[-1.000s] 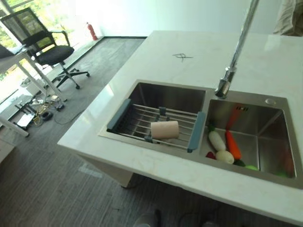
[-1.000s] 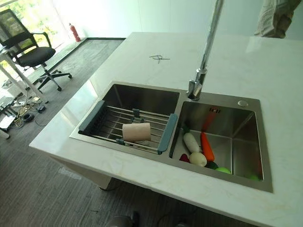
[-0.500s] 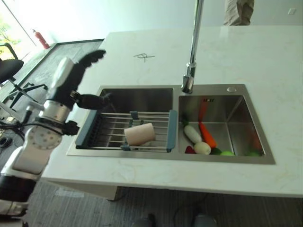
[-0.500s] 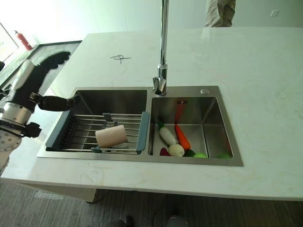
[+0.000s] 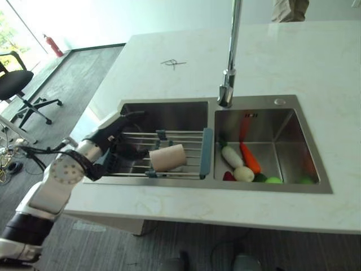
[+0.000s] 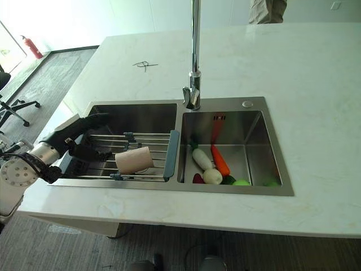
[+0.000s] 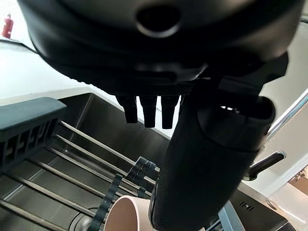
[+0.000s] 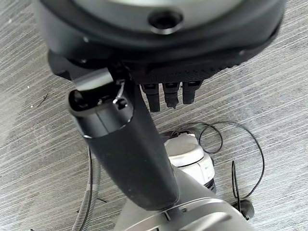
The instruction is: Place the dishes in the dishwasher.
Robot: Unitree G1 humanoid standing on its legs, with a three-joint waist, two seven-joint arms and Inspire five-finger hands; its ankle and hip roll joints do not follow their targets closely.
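Observation:
A beige cup [image 5: 167,157] lies on its side on a wire rack [image 5: 206,161] with blue-grey ends, which spans the left basin of the steel sink [image 5: 210,104]. My left hand [image 5: 115,135] reaches into that basin from the left, just over the rack, open with straight fingers and the thumb spread. In the left wrist view the thumb [image 7: 202,173] stretches toward the cup's rim [image 7: 126,214]; I cannot tell whether they touch. My right hand [image 8: 130,154] hangs open above the grey floor, holding nothing.
The right basin holds toy vegetables: a carrot [image 5: 250,158], a white radish [image 5: 232,157] and some green pieces. A tall tap [image 5: 228,84] rises between the basins. A person [image 5: 290,8] stands beyond the white counter. An office chair [image 5: 20,82] is at the far left.
My left hand has come down from above the counter's edge into the left basin, close to the cup. The cup has not moved.

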